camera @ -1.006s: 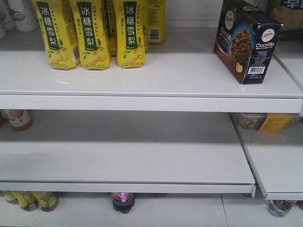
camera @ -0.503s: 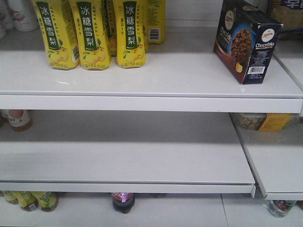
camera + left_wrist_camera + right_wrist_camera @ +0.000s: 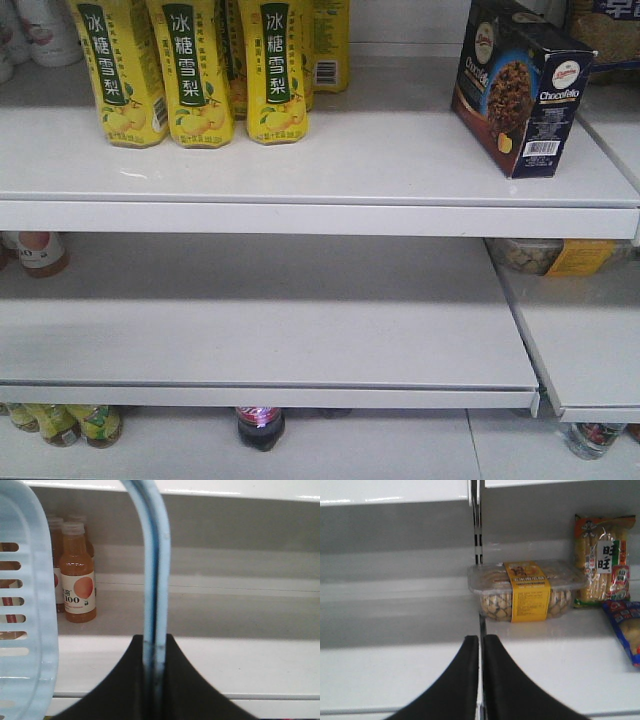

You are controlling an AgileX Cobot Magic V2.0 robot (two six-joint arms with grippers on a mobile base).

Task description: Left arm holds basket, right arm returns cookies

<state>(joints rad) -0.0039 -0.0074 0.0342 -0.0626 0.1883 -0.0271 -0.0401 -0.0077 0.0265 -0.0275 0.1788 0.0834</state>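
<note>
The cookies (image 3: 520,88), a dark navy carton, stand upright at the right end of the top shelf (image 3: 330,165), with no gripper near them in the front view. My left gripper (image 3: 154,645) is shut on the thin light blue handles (image 3: 154,575) of the basket (image 3: 30,610), whose slotted side fills the left edge of the left wrist view. My right gripper (image 3: 480,642) is shut with nothing between its fingers. It faces the front edge of a white shelf (image 3: 395,670), apart from the cookies.
Yellow drink bottles (image 3: 190,70) stand at the left of the top shelf. An orange juice bottle (image 3: 77,575) stands behind the basket. A clear box of snacks (image 3: 525,590) with a yellow band, an orange snack bag (image 3: 602,555) and a blue bag (image 3: 627,630) lie ahead of the right gripper.
</note>
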